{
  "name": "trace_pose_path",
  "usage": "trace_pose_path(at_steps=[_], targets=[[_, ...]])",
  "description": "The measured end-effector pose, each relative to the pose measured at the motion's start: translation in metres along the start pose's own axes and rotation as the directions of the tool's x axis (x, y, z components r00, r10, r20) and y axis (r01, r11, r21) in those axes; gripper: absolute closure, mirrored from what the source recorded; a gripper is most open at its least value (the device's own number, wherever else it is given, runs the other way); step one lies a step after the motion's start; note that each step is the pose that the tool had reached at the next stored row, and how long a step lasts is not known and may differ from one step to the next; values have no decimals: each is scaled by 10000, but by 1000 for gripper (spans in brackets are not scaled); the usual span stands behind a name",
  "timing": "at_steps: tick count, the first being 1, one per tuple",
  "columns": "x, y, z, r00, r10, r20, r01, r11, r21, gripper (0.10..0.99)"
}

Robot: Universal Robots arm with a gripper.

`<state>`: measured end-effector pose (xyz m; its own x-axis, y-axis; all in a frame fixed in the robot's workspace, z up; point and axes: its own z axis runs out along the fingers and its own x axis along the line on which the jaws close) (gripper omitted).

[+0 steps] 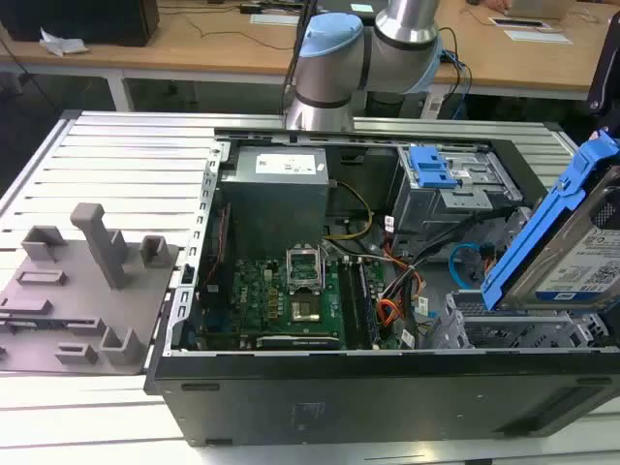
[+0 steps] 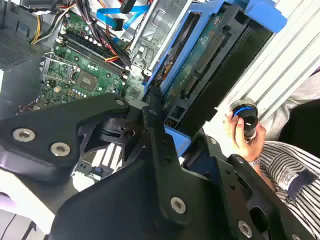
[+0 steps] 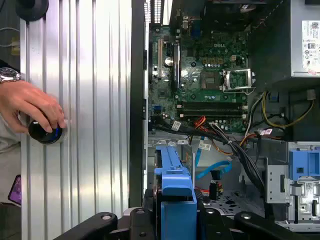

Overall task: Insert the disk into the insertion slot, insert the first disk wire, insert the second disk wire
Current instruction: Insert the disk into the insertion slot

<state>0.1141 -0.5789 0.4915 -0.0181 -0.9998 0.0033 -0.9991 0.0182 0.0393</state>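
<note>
Disk (image 1: 579,247) in its blue frame hangs tilted at the exterior view's right end of the open computer case (image 1: 291,397), its lower end just above the insertion slot (image 1: 513,334) and not yet inside it; my gripper (image 3: 175,214) is clamped on the frame's end, jaws drawn in narrow on the blue plastic in both wrist views.

I judge it a dense, rigid slab, heavier than it looks; the metal body won't flex, but the plastic frame may give a little under pressure; the underside (image 2: 200,65) shows bare circuitry in the second wrist view, and I'd not want that pressed or scraped; the frame's rails look like the right place to hold.

Edges: the slot is perforated sheet metal, only slightly larger than the drive, so its lips leave little slack; the second disk wire (image 1: 466,262) loops just beside the slot's mouth; the orange wire bundle (image 1: 387,312) lies near it, toward the motherboard (image 1: 281,295); the grey cage with the blue latch (image 1: 431,167) stands behind.

Open room, as I read it, lies above the case and out over the ribbed table (image 3: 85,100); there a person's hand (image 3: 34,106) rests on a round knob (image 3: 45,132), well apart from the case.
</note>
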Motion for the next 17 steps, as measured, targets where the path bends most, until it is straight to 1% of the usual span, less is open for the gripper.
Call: trace_pose_path(at_steps=[1, 3, 4, 9, 11, 15, 17], targets=[[0, -1, 34, 10000, 0, 1, 0, 10000, 0, 722], [-1, -5, 129, 10000, -1, 3, 1, 10000, 0, 722], [-1, -6, 157, 10000, 0, 0, 0, 10000, 0, 722], [-1, -10, 253, 10000, 1, 6, -1, 10000, 0, 722], [-18, -17, 282, 10000, -1, 21, 1, 10000, 0, 722], [-84, -28, 314, 10000, -11, 89, 11, 10000, -1, 722], [-189, -48, 363, 9999, -42, 132, 42, 10000, -2, 722]])
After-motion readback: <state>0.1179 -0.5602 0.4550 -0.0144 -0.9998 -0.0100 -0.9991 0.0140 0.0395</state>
